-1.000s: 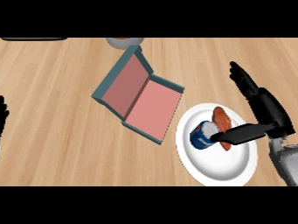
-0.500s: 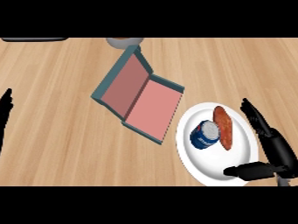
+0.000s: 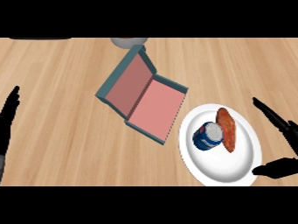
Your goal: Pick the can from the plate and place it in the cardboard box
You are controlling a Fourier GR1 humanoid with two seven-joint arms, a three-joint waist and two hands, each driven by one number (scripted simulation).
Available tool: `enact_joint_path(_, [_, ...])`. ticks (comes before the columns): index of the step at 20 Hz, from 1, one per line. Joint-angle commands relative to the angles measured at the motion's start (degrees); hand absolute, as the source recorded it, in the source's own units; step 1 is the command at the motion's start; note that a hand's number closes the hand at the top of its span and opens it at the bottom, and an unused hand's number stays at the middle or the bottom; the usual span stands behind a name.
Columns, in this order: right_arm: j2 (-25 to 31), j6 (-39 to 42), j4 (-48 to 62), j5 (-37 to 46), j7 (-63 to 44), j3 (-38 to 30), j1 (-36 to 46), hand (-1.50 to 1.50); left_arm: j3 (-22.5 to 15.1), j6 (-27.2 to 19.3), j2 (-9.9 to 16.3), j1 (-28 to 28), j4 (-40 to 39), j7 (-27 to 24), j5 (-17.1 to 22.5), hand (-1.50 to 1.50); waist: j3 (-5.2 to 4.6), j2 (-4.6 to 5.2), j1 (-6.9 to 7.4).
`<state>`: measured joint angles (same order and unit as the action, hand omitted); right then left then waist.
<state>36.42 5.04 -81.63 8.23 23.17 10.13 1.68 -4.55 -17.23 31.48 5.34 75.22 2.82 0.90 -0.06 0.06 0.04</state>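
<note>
Can (image 3: 209, 136): blue, upright on plate (image 3: 210, 169); probably light, rigid, slick. Grasp round sides. Right hand (image 3: 292, 136) spread wide, empty.

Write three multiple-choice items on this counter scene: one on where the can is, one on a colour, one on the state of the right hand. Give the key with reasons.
1. Where is the can?
A. in the cardboard box
B. on the plate
C. on the bare counter

2. What colour is the inside of the cardboard box?
A. pink
B. green
C. yellow

3. What is the right hand doing?
A. curled round the can
B. pressing on the box
C. open beside the plate, holding nothing

Key: 1 B, the can stands on the white plate beside a brown food item. 2 A, the open box shows pink inner faces with teal edges. 3 C, its fingers are straight and clear of the can.
</note>
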Motion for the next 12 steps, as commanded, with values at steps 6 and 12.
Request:
enact_joint_path(6, [5.8, 12.7, -5.1, 8.3, -20.8, 8.0, 9.9, -1.5, 1.0, 1.2, -1.6, 0.4, -3.8, -2.8, -0.5, 0.0, -0.07, 0.09, 0.56])
enact_joint_path(12, [0.4, 21.4, -7.3, 7.7, -30.5, 9.0, 13.9, -1.5, 3.2, 2.1, -0.9, -0.6, -0.3, -1.0, -2.1, 0.0, 0.03, -0.09, 0.16])
